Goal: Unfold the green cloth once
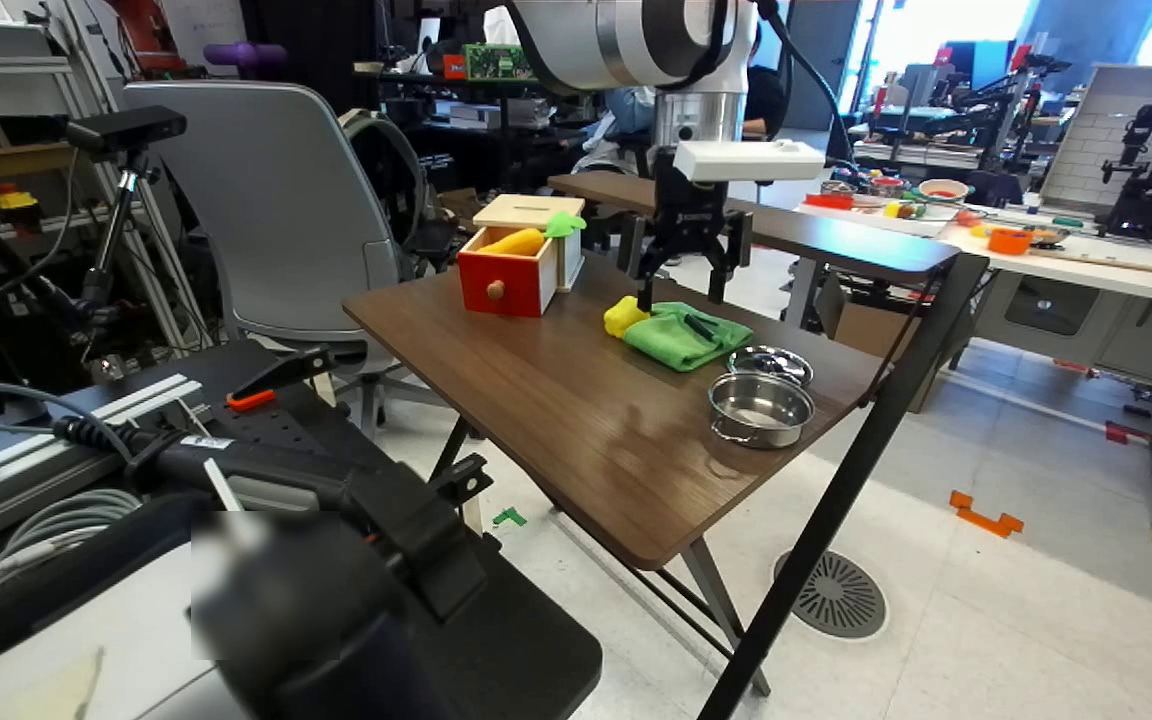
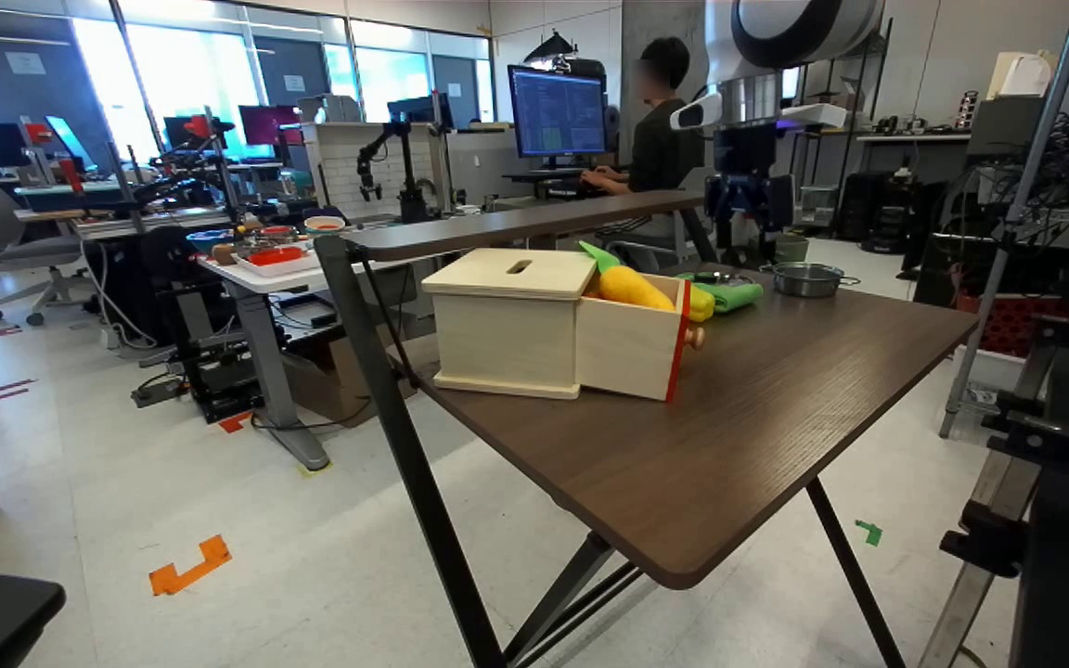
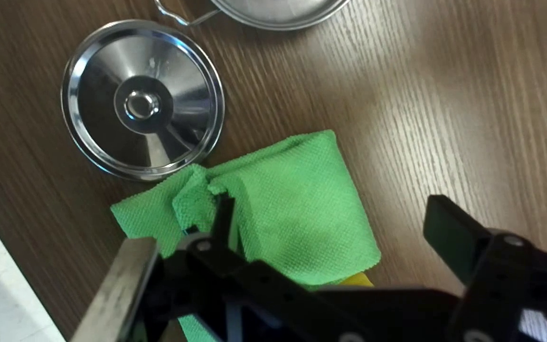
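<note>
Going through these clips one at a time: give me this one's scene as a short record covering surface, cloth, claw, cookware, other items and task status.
Surface: brown table
Cloth: green cloth, folded in layers on the table
Claw: claw open, over the cloth area; contact with the cloth unclear
Cookware: lid beside the cloth; metal pot uncovered
Other items: yellow object by the cloth; wooden box, its drawer open with a yellow item inside
Task status: unfolding not yet done

The table (image 1: 556, 390) carries cloth (image 3: 302, 204), lid (image 3: 183, 95), pot (image 1: 761, 408), box (image 2: 507, 343).
</note>
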Robot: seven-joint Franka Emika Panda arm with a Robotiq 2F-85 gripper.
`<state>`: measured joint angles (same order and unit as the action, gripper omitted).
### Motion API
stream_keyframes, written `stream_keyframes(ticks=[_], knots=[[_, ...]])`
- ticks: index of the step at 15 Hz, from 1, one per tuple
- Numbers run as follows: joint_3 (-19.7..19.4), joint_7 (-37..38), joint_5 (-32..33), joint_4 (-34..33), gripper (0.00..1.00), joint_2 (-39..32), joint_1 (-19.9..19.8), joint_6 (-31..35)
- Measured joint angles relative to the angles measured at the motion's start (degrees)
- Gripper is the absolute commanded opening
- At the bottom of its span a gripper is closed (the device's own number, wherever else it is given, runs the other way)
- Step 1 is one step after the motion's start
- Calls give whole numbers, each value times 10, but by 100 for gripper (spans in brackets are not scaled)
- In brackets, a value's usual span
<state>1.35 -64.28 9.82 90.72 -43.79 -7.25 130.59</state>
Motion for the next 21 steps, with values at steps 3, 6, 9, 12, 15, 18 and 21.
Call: stream_keyframes(ticks=[3, 6, 9, 12, 15, 18, 21], knots=[[2, -8, 0, -20, 73, -17, 0, 0], [3, -13, 0, -34, 99, -31, -1, 0], [3, -16, 0, -44, 100, -41, -1, 0], [3, -19, 0, -55, 70, -48, -2, 0], [3, -22, 0, -61, 44, -52, -2, 0], [3, -25, 0, -67, 23, -58, -2, -1], [3, -27, 0, -73, 24, -65, -3, -1]])
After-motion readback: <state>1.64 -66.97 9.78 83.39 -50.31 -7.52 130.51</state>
